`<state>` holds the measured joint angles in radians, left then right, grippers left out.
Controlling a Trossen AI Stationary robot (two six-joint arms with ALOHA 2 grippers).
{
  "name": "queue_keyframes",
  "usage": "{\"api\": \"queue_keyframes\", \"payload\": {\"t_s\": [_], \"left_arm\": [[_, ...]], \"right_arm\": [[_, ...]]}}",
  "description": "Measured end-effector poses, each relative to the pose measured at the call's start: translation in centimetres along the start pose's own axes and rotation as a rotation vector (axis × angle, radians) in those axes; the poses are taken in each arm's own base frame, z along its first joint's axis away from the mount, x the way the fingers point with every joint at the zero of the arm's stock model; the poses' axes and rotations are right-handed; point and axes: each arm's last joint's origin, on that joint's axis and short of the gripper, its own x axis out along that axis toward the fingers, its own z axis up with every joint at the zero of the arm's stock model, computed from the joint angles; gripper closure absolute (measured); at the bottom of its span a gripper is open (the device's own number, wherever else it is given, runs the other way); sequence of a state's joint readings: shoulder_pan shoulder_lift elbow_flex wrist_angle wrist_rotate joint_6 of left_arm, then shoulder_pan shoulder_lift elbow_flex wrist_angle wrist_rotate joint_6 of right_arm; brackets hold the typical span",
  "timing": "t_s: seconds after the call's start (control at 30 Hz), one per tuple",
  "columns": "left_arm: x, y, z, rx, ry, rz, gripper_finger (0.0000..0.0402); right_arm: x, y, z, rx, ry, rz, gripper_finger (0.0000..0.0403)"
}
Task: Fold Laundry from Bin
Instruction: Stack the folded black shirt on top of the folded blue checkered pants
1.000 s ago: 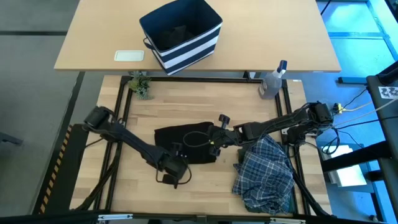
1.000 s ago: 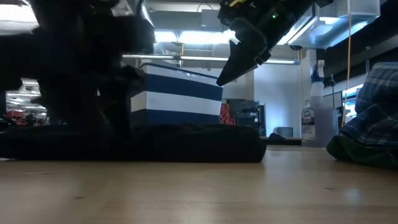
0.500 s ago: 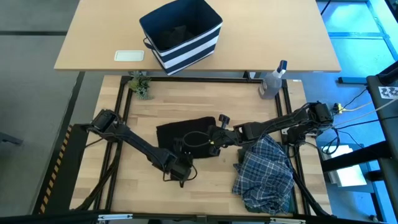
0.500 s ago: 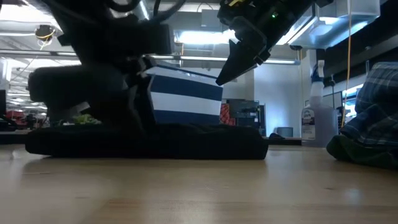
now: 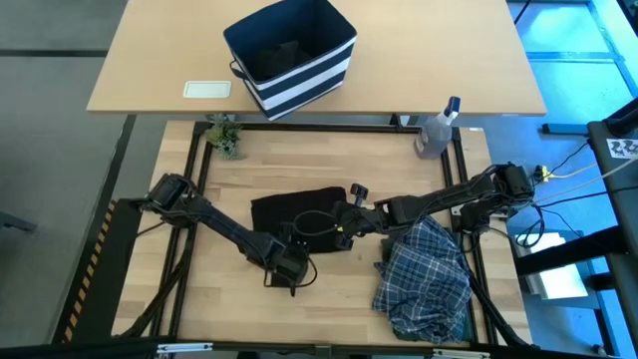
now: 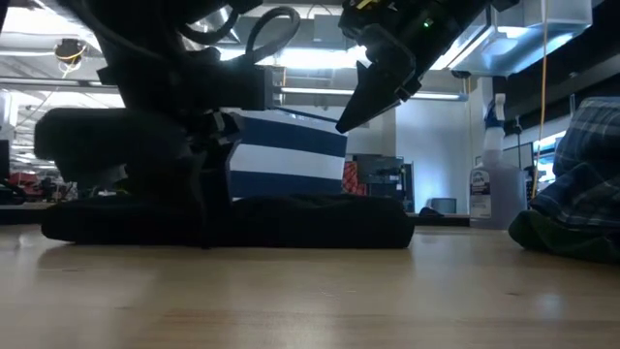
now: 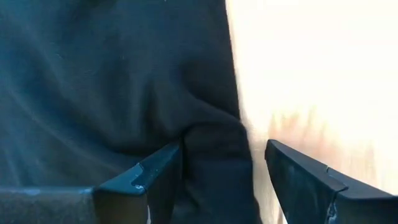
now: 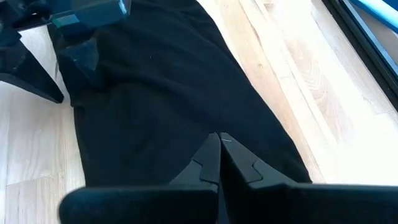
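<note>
Since a second ago my left claw [image 5: 291, 282] has slid along the near edge of the black garment [image 5: 299, 214], its fingers [image 7: 152, 171] spread around a soft matte fold on the wooden bench [image 5: 329, 160]. My right claw [image 5: 344, 232] hangs pinched shut above it, beside one crumpled plaid shirt [image 5: 424, 274]; one striped bin [image 5: 294, 65] stands well behind.
</note>
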<state>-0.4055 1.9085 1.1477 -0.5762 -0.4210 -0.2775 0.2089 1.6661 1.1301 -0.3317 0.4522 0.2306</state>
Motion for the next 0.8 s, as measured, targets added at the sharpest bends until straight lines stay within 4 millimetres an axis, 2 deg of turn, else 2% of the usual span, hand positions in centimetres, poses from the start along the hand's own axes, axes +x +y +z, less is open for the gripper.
{"api": "queue_keyframes", "payload": {"t_s": [0.17, 0.27, 0.4, 0.63, 0.8], "left_arm": [[1.2, 0.1, 0.0, -0.001, 0.007, 0.071, 0.0179], [2.3, 0.1, 0.0, -0.003, 0.015, 0.107, 0.0194], [2.7, 0.0, 0.0, -0.019, 0.007, 0.136, 0.0244], [3.0, 0.2, 0.1, -0.035, -0.02, 0.196, 0.0376], [3.0, 0.8, 0.0, -0.036, -0.003, 0.211, 0.0386]], "right_arm": [[0.0, 0.0, 0.0, 0.001, -0.002, 0.001, 0.0403], [0.0, 0.1, 0.1, 0.002, -0.007, 0.003, 0.0403], [0.0, 0.1, 0.1, 0.003, -0.001, 0.031, 0.0403], [0.0, 0.2, 0.1, 0.007, -0.002, 0.064, 0.0403], [-0.8, 1.3, 0.0, -0.016, -0.014, 0.116, 0.0403]]}}
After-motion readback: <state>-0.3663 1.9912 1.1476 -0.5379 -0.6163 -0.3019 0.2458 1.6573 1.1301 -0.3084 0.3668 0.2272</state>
